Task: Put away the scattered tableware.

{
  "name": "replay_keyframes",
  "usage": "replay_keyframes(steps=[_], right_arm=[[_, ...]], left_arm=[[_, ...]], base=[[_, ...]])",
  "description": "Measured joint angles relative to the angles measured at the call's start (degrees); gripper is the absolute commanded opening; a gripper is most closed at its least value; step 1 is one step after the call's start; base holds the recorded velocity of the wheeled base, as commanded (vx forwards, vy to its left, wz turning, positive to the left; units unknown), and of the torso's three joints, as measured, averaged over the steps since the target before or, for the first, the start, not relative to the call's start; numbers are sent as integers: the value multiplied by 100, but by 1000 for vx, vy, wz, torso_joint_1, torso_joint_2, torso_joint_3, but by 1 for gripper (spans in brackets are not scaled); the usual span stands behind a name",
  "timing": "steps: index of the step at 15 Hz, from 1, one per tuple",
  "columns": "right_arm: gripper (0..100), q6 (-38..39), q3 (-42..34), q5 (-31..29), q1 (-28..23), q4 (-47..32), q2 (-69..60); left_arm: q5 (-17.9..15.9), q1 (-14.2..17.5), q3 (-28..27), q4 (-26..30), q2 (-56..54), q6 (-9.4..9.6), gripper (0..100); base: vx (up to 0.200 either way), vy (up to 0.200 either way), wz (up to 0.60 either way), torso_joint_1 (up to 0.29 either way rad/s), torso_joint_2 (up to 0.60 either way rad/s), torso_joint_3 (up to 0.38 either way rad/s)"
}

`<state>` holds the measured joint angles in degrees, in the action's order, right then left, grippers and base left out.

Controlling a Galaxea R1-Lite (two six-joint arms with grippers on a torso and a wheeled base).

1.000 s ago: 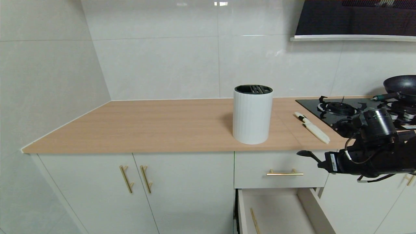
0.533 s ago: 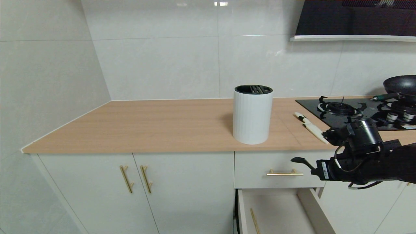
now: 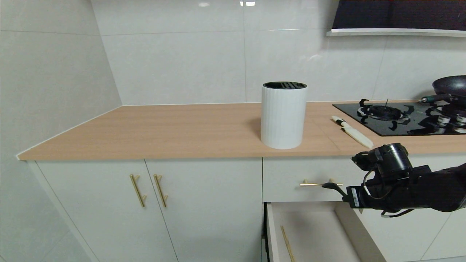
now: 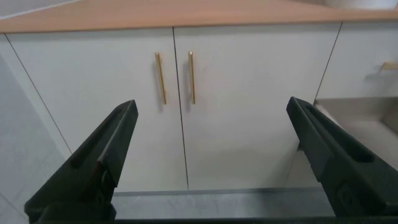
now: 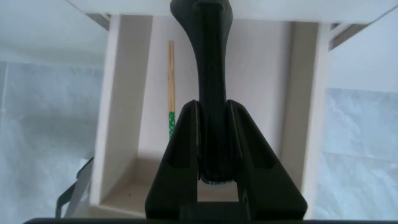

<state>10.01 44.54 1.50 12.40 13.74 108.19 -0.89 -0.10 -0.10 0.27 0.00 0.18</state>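
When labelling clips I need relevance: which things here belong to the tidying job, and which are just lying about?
Job: black utensil in right gripper, knife on counter, chopsticks in open drawer, white holder.
Lying about: stove, wok, cupboard doors.

Bright even light, lamp glare on wall tiles (image 3: pixel 247 4), soft shadow beside white holder (image 3: pixel 283 116)

The right arm (image 3: pixel 431 191) I'm driving is matte black, with a stubby cylindrical housing (image 3: pixel 392 160) at the wrist, a thin black cable (image 3: pixel 365 179) looped beside it and a white label (image 3: pixel 355 196) behind the right gripper (image 3: pixel 344 193). My left gripper (image 4: pixel 210 109) has two black wedge-shaped fingers (image 4: pixel 102 165).
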Motion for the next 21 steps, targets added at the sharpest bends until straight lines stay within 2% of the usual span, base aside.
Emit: replay_keyframes(steps=[11, 18, 21], right_arm=[[0, -9, -50, -39, 11, 143, 390], [0, -9, -67, -39, 16, 172, 482], [0, -9, -56, -139, 96, 519, 752]], left_arm=[[0, 2, 0, 0, 0, -2, 100], [0, 2, 0, 0, 0, 0, 100], [0, -1, 0, 0, 0, 0, 100]], base=[[0, 0, 0, -155, 455, 302], [0, 0, 0, -17, 69, 51], [0, 0, 0, 0, 0, 0]])
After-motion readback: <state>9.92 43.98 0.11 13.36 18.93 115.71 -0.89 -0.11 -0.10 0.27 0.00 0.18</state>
